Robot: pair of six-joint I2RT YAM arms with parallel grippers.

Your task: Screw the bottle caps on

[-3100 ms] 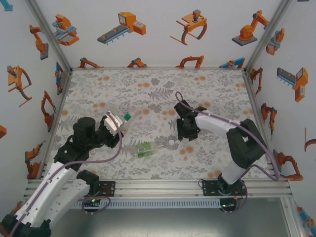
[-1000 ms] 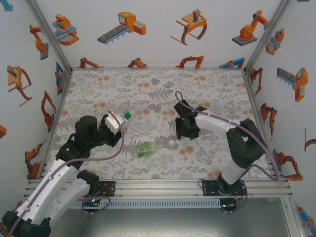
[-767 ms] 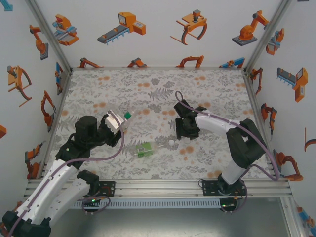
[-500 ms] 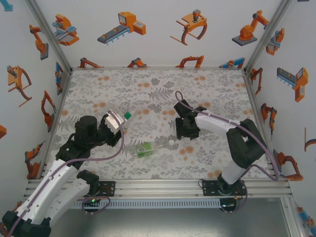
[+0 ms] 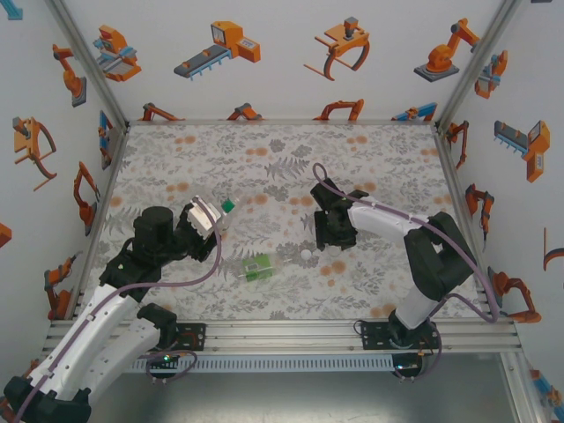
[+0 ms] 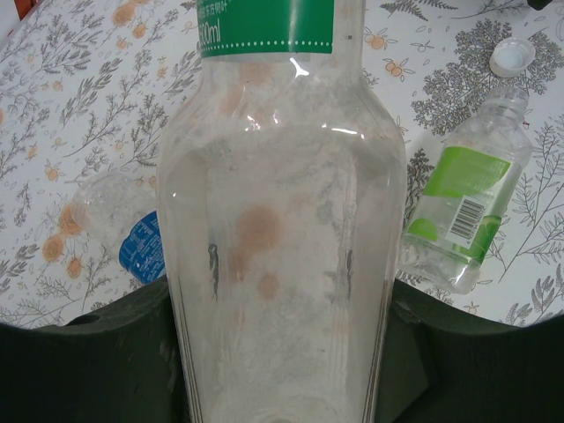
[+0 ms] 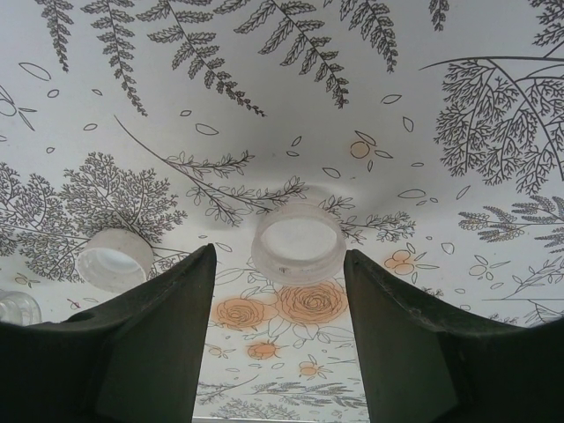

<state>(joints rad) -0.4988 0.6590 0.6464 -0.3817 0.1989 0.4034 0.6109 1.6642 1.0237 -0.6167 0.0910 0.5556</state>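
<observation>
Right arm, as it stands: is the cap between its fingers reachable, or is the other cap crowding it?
Probably yes. The right gripper is open, and the cap lies between its fingers with nothing over it. The second cap lies outside them, apart.

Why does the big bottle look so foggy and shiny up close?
Left wrist view: the bottle is very near the lens, so its clear wall looks hazy, with white glints of light on its shoulder. Right wrist view: the cap is sharp, and a soft grey shadow lies on the table around it. Top view: the light is even, with no glare.
</observation>
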